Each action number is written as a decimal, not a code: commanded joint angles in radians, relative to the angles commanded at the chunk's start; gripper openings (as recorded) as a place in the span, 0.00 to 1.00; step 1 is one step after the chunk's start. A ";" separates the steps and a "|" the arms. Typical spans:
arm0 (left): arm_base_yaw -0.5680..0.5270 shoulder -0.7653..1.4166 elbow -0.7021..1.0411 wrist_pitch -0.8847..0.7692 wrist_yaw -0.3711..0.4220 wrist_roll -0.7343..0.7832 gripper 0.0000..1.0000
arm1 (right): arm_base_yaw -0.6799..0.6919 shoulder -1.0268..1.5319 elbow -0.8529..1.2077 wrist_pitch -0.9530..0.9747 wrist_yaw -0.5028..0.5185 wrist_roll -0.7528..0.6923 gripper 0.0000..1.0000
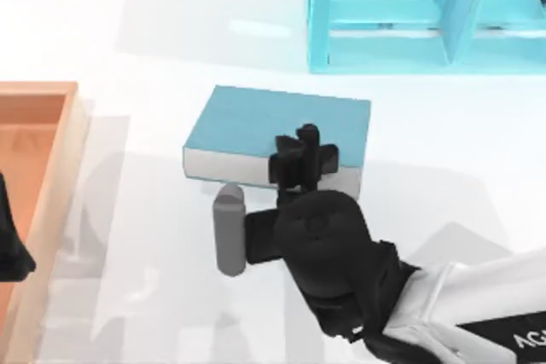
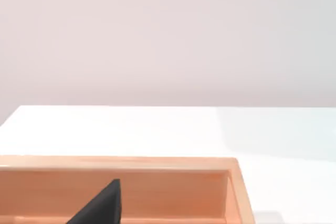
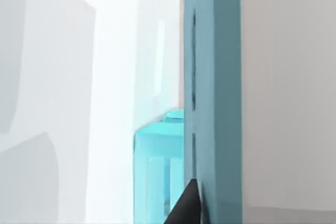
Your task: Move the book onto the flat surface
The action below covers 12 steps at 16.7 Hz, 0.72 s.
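White tabletop (image 1: 444,142), one teal book (image 1: 273,125) held level above it, right gripper (image 1: 300,164) at its page edge, holding it, one shelf unit (image 1: 409,14), one wooden tray (image 1: 38,168), left gripper (image 1: 10,249) parked

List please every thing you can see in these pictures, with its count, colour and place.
book: one, teal-blue with white page edges, held in the right gripper above the table's middle
shelf: one, light cyan, at the far edge, right of centre
tray: one, orange-brown wood, at the left edge
table: one, white, under everything
right gripper: one, black, at the book's near edge, a fingertip against its cover in the right wrist view
left gripper: one, black, over the tray at the left edge
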 joint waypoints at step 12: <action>0.000 0.000 0.000 0.000 0.000 0.000 1.00 | 0.010 0.077 -0.027 0.100 0.010 0.005 0.00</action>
